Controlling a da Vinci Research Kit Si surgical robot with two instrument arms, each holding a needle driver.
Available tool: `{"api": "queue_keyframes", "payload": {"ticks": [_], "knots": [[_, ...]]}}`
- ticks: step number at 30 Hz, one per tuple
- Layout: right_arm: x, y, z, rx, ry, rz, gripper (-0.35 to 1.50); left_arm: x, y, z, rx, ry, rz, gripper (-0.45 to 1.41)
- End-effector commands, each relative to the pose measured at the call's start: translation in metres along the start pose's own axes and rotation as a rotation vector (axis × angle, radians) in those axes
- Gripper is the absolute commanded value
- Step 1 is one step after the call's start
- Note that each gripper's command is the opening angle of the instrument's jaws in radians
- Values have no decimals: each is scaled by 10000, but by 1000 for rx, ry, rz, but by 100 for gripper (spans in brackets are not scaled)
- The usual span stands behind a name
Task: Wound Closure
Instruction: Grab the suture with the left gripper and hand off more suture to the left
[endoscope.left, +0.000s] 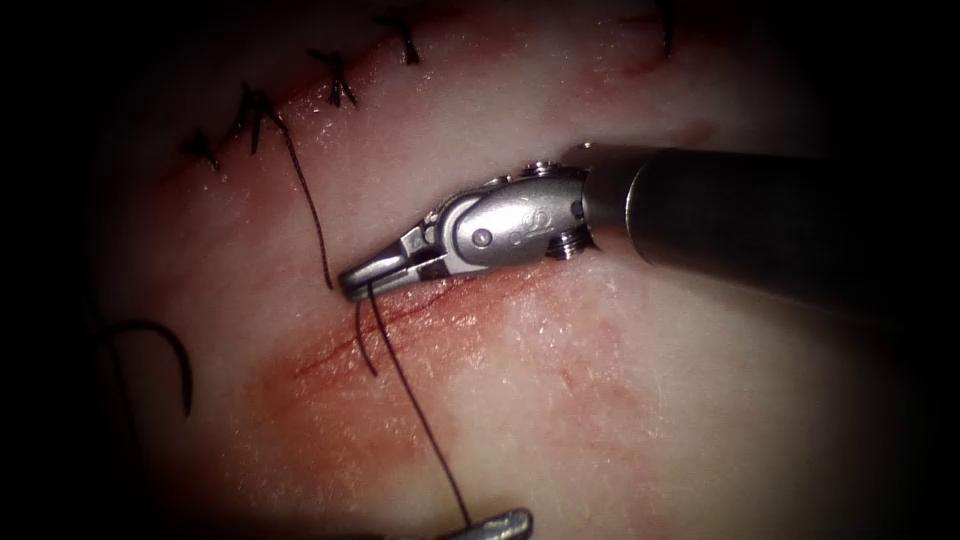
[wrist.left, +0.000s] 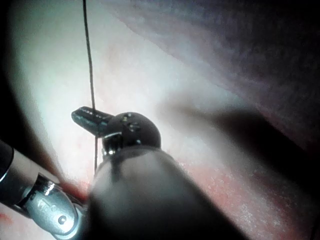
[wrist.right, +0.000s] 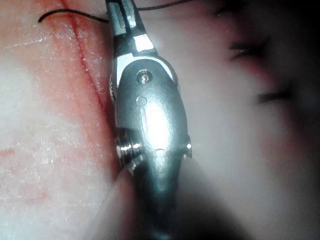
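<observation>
The right arm's silver needle driver (endoscope.left: 362, 281), jaws clamped on the thin black thread (endoscope.left: 415, 405), holds it toward the left arm's tool (endoscope.left: 497, 524) at six o'clock, whose grip I cannot tell; the curved dark needle (endoscope.left: 165, 350) lies free on the pale tissue (endoscope.left: 620, 400) at nine o'clock, so thread handling seems in hand, calling for steady tension.

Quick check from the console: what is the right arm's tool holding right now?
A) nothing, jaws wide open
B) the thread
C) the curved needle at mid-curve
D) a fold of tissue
B: in the endoscope view the right arm's tool has its jaws shut on the thread, which runs down to the left arm's tool; the needle lies apart, at the left of the cut.
</observation>
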Motion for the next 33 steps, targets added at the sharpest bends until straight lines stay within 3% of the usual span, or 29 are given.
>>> {"api": "queue_keyframes", "payload": {"ticks": [1, 5, 11, 15, 17, 18, 19, 21, 27, 30, 31, 32, 33], "knots": [[-3, 5, 6, 0, 2, -4, -35, -7, 1, 6, 2, 0, 7, -45], [-1, 2, 2, 2, 2, 5, -35, -19, -6, -13, -7, -8, -3, -45], [5, -6, -4, 5, 11, 44, -35, -52, -31, -69, 4, -74, -31, -45], [18, -17, 0, 21, 54, 127, -35, -69, -36, -94, -4, -103, -31, -45], [36, -20, 4, 6, 137, 224, 66, -74, -33, -101, -10, -122, -26, -45], [41, -20, 4, -28, 143, 251, 103, -75, -33, -103, -11, -125, -25, -45], [45, -20, 3, -78, 133, 302, 123, -77, -31, -104, -13, -132, -23, -45], [50, -19, 1, -105, 150, 347, 133, -78, -30, -106, -15, -142, -21, -45], [57, 2, -17, -155, 120, 413, 141, -79, -27, -116, -56, -172, 17, -45], [56, 21, -23, -174, 116, 433, 130, -82, -29, -124, -72, -194, 38, -45], [55, 25, -23, -165, 128, 433, 121, -83, -29, -126, -75, -198, 44, -45], [53, 28, -22, -151, 145, 431, 96, -83, -30, -127, -76, -200, 44, -45], [51, 30, -20, -141, 155, 429, 59, -84, -30, -128, -78, -202, 44, -45]]}}
